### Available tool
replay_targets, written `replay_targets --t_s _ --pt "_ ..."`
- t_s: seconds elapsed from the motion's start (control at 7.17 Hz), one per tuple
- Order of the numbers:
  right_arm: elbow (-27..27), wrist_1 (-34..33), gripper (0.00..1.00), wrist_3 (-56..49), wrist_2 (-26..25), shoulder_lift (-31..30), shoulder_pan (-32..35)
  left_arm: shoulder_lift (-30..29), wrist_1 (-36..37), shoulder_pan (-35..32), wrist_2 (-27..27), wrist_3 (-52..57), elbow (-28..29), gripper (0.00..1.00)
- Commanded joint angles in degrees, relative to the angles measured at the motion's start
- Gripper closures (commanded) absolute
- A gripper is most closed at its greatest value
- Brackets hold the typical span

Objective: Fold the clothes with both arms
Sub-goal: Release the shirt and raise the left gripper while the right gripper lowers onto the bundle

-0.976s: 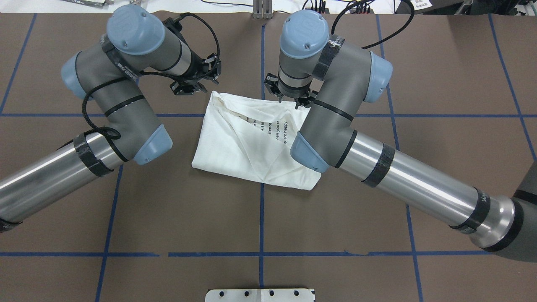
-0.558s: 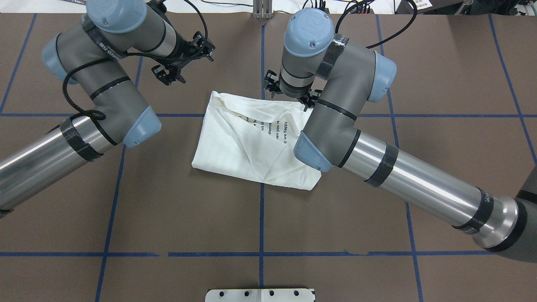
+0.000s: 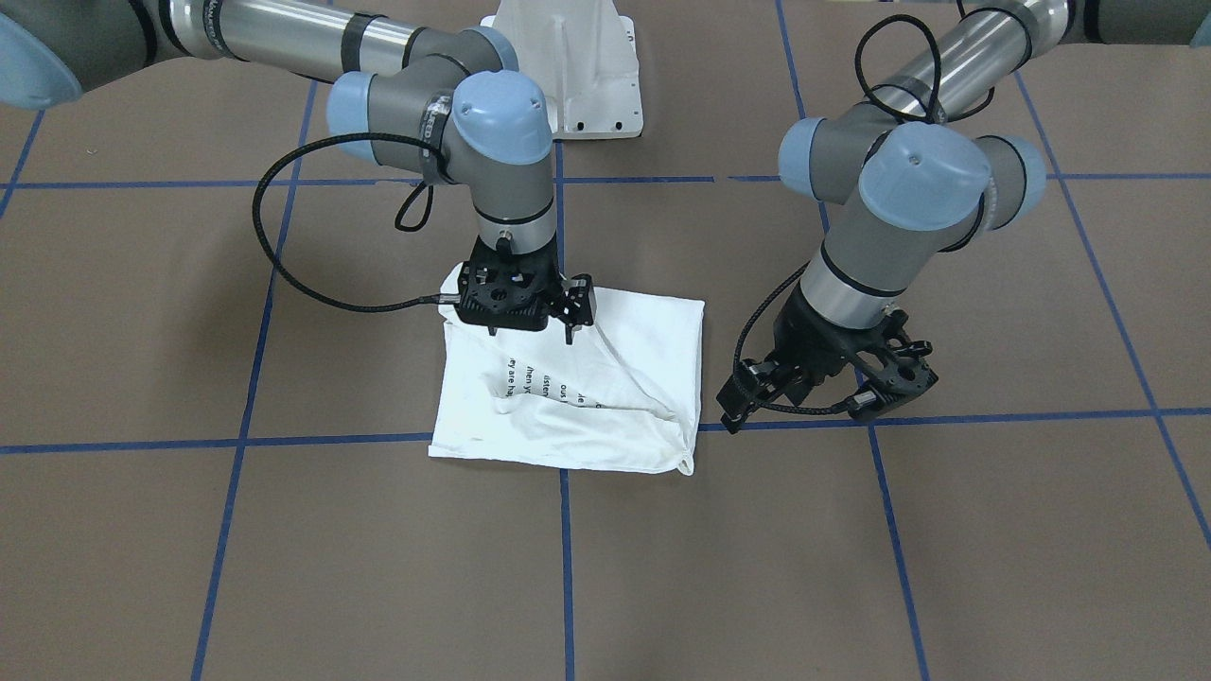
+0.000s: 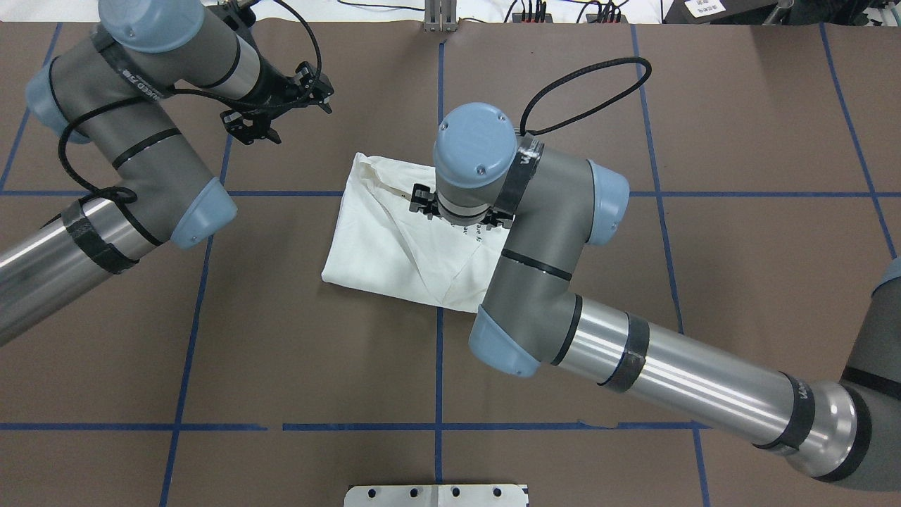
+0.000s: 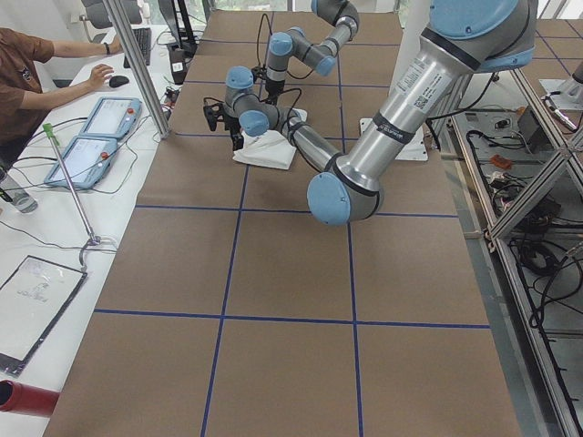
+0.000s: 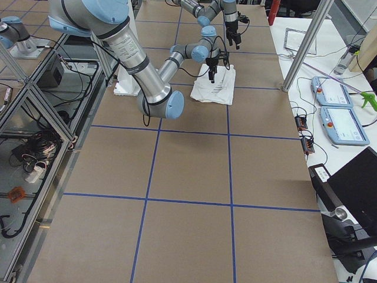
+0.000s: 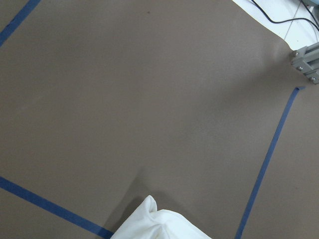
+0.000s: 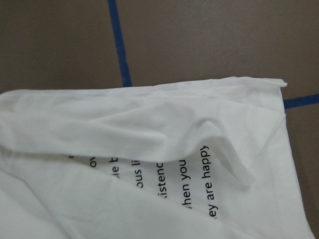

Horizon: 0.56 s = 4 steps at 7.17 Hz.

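Observation:
The white shirt (image 4: 383, 243) lies folded into a rough rectangle at the table's middle, its black text facing up (image 8: 199, 172). My right gripper (image 3: 530, 333) hangs just above the shirt's printed part, fingers pointing down and open, holding nothing. In the overhead view its wrist (image 4: 473, 151) covers it. My left gripper (image 4: 285, 107) is off the cloth over bare table, to the shirt's left and beyond its far left corner, open and empty (image 3: 825, 390). One shirt corner (image 7: 154, 224) shows at the bottom of the left wrist view.
Blue tape lines (image 4: 438, 366) grid the brown table. The white pedestal (image 3: 587, 76) stands at the robot's side. A metal post (image 4: 438, 17) is at the far edge. A person (image 5: 27, 64) sits by two pendants (image 5: 96, 137) beyond that edge.
My right gripper moved from the shirt's far edge toward the robot, over the text. My left arm drew back further left, away from the shirt. The shirt lies as before.

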Motion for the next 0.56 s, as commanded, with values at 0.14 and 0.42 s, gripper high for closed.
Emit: replay_targets --t_s 0.14,0.42 --pt "5.49 -0.45 0.27 -14.55 -10.39 -4.38 -7.79 2.86 0.12 -0.34 -0.34 1.73 -3.06 0.01" --pt "5.41 -0.27 0.38 -22.39 -11.91 -5.1 -9.21 3.29 0.03 -0.34 -0.34 1.73 -3.15 0.01"
